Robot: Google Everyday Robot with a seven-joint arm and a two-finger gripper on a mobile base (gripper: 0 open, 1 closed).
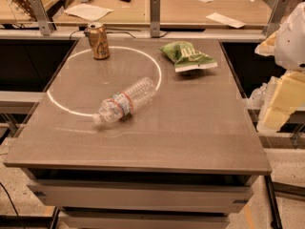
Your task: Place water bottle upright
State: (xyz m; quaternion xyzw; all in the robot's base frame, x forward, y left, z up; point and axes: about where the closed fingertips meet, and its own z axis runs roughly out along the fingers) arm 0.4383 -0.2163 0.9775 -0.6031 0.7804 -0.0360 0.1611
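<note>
clear plastic, thin and ribbed, that is the water bottle (125,101); it lies on its side near the middle of the grey table (190,137); its white cap end points to the front left and its bottom end points back and right; it lies across the bright ring of light on the table top; it looks almost empty, so i think it is light and will squash a bit if pinched hard; it is round, so it may roll away when pushed; a good place to hold it looks like the ribbed part near the bottom end, not the smooth label.

the gripper (280,104) is out past the right edge of the table, well apart from the bottle; i cannot tell if it is wide or narrow.

a gold soda can (98,41) stands at the back left; a green snack bag (188,56) lies at the back right; both are apart from the bottle; the front half of the table has lots of bare room to stand the bottle up, well in from the edges.
</note>
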